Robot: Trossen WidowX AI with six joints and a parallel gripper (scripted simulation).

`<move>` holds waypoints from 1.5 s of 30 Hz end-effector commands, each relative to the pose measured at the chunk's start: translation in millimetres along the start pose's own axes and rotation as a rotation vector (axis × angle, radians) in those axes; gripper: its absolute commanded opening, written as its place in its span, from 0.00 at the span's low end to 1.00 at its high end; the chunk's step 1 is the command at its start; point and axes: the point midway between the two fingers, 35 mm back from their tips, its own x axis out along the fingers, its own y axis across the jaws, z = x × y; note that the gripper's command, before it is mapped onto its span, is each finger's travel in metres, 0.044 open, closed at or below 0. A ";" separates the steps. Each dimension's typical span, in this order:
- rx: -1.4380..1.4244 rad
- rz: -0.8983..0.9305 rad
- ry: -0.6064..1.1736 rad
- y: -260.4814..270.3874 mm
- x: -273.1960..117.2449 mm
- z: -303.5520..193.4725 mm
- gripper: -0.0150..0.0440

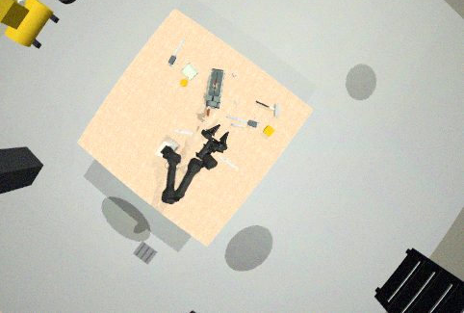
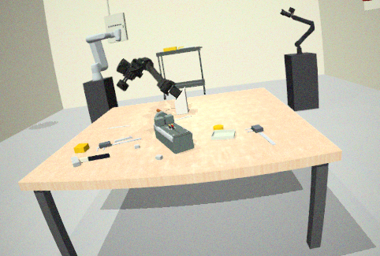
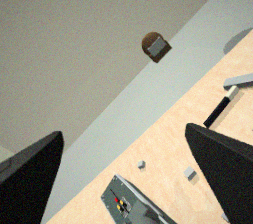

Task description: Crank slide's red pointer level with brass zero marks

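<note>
gripper: the gripper (image 1: 219, 135) (image 2: 121, 75) (image 3: 125, 133) is spread pretty wide, nothing in it, up above the table
crank handle: the orange handle (image 1: 208, 112) (image 2: 158, 110) sits at the machine's near end, just past the fingertips from the arm's side
machine: the grey-green machine (image 1: 212, 99) (image 2: 182, 143) (image 3: 114, 202) has its long axis running away from the arm, handle end facing it

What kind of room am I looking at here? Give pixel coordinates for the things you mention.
Probably a robotics workshop or lab: a black arm's open gripper (image 1: 218, 135) (image 3: 125, 133) above a wooden table (image 1: 130, 100) (image 2: 252, 161), a hammer (image 1: 268, 106) (image 2: 95, 157) (image 3: 222, 105) lying there, and more arms on pedestals behind.
</note>
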 end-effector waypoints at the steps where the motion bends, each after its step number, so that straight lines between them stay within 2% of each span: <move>1: 0.000 0.000 0.002 0.1 0.4 -0.2 0.98; 2: -0.001 -0.002 0.006 0.2 1.5 -0.9 1.00; 21: -0.093 -0.073 0.258 23.7 67.8 -57.3 1.00; 45: -0.503 -0.170 0.627 70.2 136.4 -166.3 1.00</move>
